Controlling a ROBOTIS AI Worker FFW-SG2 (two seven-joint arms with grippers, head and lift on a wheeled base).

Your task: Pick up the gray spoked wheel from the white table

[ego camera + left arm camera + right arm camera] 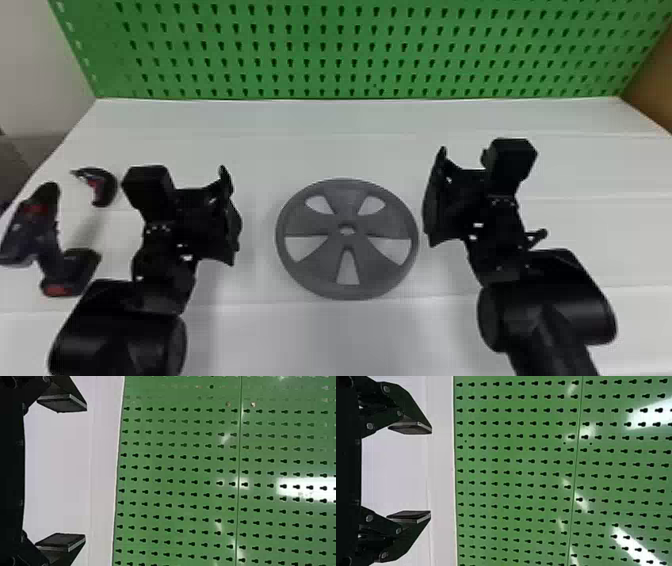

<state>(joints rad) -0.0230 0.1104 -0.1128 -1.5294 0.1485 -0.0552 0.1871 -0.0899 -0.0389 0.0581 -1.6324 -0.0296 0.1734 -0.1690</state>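
The gray spoked wheel (345,200) lies flat on the desk (325,150); the left tool (232,220), spread wide, empty, leaves more side room than the right tool (432,200), less open, empty, near the rim.

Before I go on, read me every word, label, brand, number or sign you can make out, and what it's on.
None can be read.
Drill-like tool: a pale mark, too small to read.
Gray spoked wheel: no lettering visible.
White table and green pegboard: no lettering visible.
Left pincer, right pincer: nothing legible.
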